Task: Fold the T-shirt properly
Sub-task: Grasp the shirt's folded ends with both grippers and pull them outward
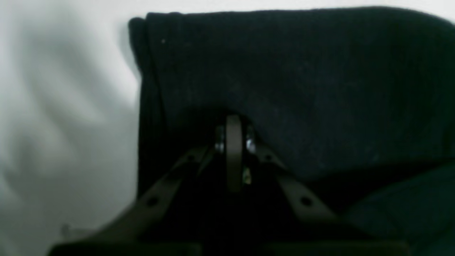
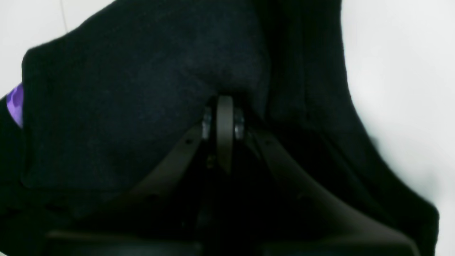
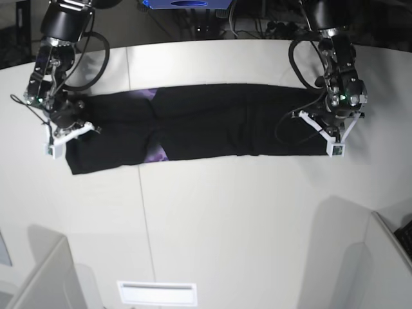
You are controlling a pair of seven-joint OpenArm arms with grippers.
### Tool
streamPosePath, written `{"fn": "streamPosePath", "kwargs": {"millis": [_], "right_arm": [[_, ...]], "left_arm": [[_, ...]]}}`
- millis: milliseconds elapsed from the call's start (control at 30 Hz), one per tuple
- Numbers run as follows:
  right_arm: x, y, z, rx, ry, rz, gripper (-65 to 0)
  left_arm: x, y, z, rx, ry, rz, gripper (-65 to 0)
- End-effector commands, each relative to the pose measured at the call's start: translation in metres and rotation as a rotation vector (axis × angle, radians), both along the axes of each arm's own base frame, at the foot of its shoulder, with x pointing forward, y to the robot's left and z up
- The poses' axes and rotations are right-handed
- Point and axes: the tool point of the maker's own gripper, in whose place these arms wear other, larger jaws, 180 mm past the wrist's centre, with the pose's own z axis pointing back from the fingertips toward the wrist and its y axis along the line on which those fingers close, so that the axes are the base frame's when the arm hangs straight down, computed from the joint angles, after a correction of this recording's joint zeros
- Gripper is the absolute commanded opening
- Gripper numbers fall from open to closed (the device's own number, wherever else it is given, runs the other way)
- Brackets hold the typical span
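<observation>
Left gripper [image 1: 233,142] and right gripper [image 2: 224,128] stood fully closed over the shirt [image 3: 199,129], grip unconfirmed; shallow pinches beneath the jaws risked slippage and uneven folding

The left arm [image 3: 341,77] came down from the top right of the base view, and the right arm [image 3: 55,71] from the top left, the two well apart. Both reached downward, and their lower ends stood at roughly similar heights in that view. The left gripper [image 1: 233,138] had its fingers drawn together, closed at the tips. The right gripper [image 2: 224,122] was shut likewise, its dark fingers converging near the middle of its wrist view.
</observation>
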Motion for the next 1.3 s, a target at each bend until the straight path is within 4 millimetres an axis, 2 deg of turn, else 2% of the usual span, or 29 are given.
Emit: {"fn": "streamPosePath", "kwargs": {"millis": [0,133,333,400,467,533,633,733,800,833,933,1000,1067,1133,1267], "right_arm": [[0.001,-0.011,0.003,-0.032,0.016,-0.016,-65.0],[0.002,-0.015,0.008,-0.041,0.010,-0.050,-65.0],[0.005,-0.008,0.033,-0.071,-0.066,-0.024,-65.0],[0.008,-0.003,0.046,-0.074,-0.105,-0.019,-65.0],[0.012,0.002,0.065,-0.086,-0.162,-0.010,-65.0],[0.012,0.010,0.084,-0.105,-0.215,0.011,-65.0],[0.011,0.020,0.104,-0.114,-0.266,0.024,-65.0],[0.005,0.023,0.111,-0.128,-0.280,0.035,-65.0],[0.003,0.024,0.109,-0.125,-0.275,0.034,-65.0],[0.003,0.024,0.109,-0.125,-0.275,0.034,-65.0],[-0.001,0.024,0.106,-0.124,-0.264,0.037,-65.0],[-0.002,0.026,0.105,-0.118,-0.262,0.035,-65.0],[-0.002,0.029,0.103,-0.106,-0.262,0.030,-65.0],[-0.002,0.030,0.103,-0.104,-0.260,0.029,-65.0],[-0.007,0.034,0.098,-0.093,-0.247,0.028,-65.0]], "left_arm": [[-0.006,-0.004,-0.009,-0.013,0.057,-0.008,-65.0],[0.011,-0.003,0.008,-0.007,0.002,-0.008,-65.0],[0.030,-0.001,0.072,0.063,-0.135,-0.032,-65.0],[0.033,-0.004,0.101,0.093,-0.194,-0.050,-65.0],[0.032,-0.006,0.118,0.114,-0.225,-0.058,-65.0],[0.030,-0.005,0.119,0.118,-0.222,-0.055,-65.0],[0.015,0.021,0.116,0.128,-0.204,0.027,-65.0],[0.004,0.042,0.121,0.060,-0.240,0.089,-65.0],[-0.009,0.062,0.128,0.016,-0.276,0.106,-65.0],[-0.013,0.069,0.130,-0.002,-0.288,0.107,-59.7],[-0.023,0.084,0.126,-0.047,-0.283,0.114,-31.3],[-0.028,0.086,0.122,-0.060,-0.266,0.104,-13.2],[-0.031,0.084,0.118,-0.088,-0.262,0.105,0.0],[-0.032,0.085,0.118,-0.091,-0.260,0.108,0.0],[-0.033,0.091,0.097,-0.136,-0.212,0.138,0.0]]}}
